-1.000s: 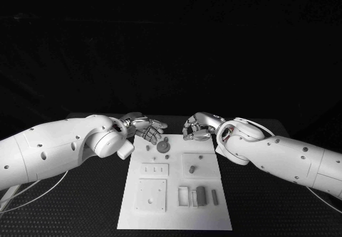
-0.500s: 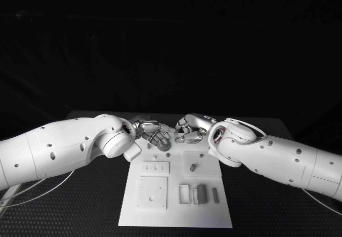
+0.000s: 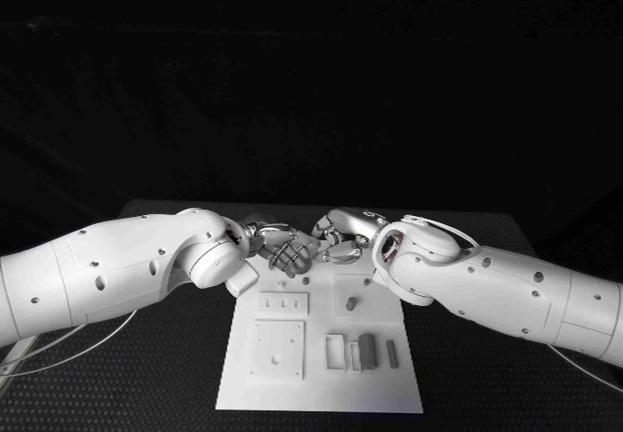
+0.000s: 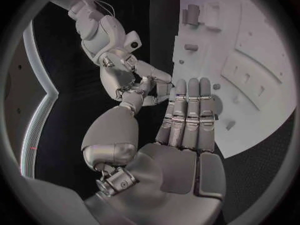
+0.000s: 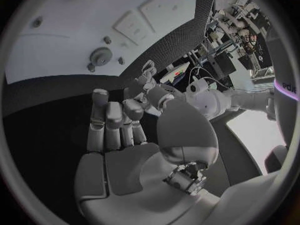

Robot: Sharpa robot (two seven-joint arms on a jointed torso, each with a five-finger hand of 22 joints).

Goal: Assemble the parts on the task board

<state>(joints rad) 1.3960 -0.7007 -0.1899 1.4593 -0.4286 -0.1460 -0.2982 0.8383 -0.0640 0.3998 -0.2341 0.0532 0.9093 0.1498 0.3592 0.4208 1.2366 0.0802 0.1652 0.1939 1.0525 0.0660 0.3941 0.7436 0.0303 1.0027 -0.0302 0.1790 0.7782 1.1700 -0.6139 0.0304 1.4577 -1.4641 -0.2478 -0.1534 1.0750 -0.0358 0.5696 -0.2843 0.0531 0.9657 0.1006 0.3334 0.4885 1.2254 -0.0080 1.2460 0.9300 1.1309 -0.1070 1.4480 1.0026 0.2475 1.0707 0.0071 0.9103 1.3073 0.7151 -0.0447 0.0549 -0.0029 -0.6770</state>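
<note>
Hands meet over the far end of the white rectangular task board [image 3: 320,346] in the head view, the left hand [image 3: 284,247] and right hand [image 3: 340,238] nearly touching, closer together than a second ago, while the board's near half with its small grey parts [image 3: 367,353] lies uncovered on the black bench [image 3: 481,360]. From the left wrist, the left hand's fingers [image 4: 187,115] lie straight and together over the board's edge, holding nothing. From the right wrist, the right hand's fingers [image 5: 112,122] are curled and empty beyond the board's far edge, with a round grey part [image 5: 100,55] on the board near them.
</note>
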